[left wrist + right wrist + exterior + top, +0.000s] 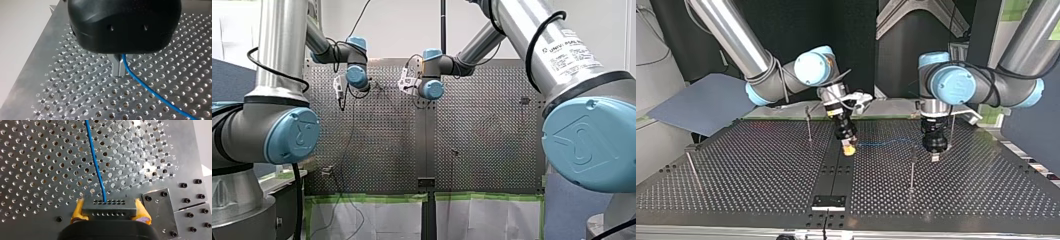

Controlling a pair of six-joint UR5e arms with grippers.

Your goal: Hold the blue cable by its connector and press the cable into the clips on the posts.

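My right pincer (108, 206) clamps the connector (107, 213) and my left pincer (119, 68) nips the blue cable (96, 165); tugging apart could slip it loose.

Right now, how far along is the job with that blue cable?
Gripping looks done: my right gripper is shut on the connector, my left gripper on the blue cable further along. In hand: the cable is stretched between them. Left: the posts seem to hold no cable yet, so all the pressing remains.
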